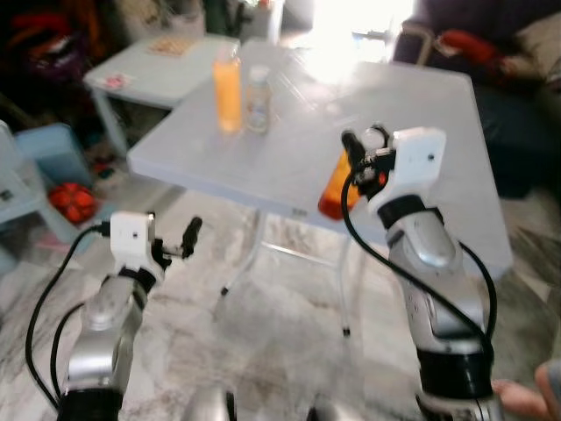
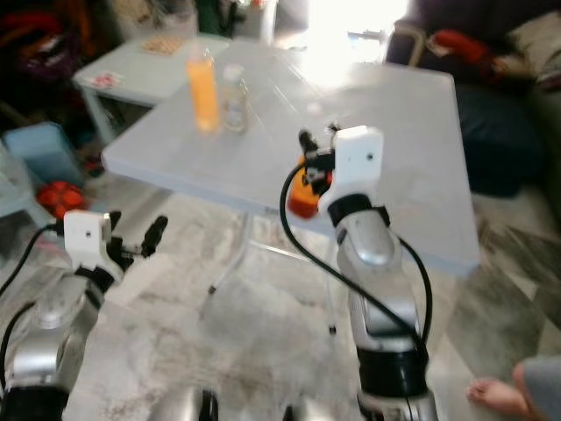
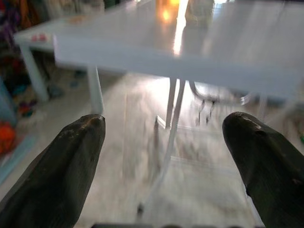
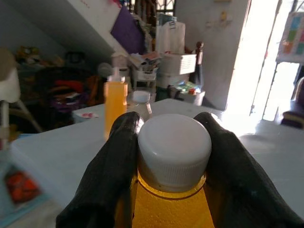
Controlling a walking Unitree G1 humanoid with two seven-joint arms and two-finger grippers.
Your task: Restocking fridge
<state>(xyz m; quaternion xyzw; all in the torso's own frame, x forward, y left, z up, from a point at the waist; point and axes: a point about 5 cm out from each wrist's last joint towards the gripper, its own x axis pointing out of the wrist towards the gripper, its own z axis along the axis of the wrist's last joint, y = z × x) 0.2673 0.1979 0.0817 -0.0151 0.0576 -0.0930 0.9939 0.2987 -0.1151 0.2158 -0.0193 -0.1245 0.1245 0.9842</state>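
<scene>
Clamping an orange bottle (image 4: 171,199) between its fingers, the right claw (image 4: 172,156) hangs over the table (image 1: 289,167); left claw (image 3: 166,156) spread apart.

Strong daylight floods in from the far side, washing the far edge of the pale table (image 1: 421,105) to white glare; the far left corner stays dim; both head views are soft with motion blur; the left wrist view smears the floor (image 3: 142,156); the white bottle cap (image 4: 174,151) looks sharp.
</scene>
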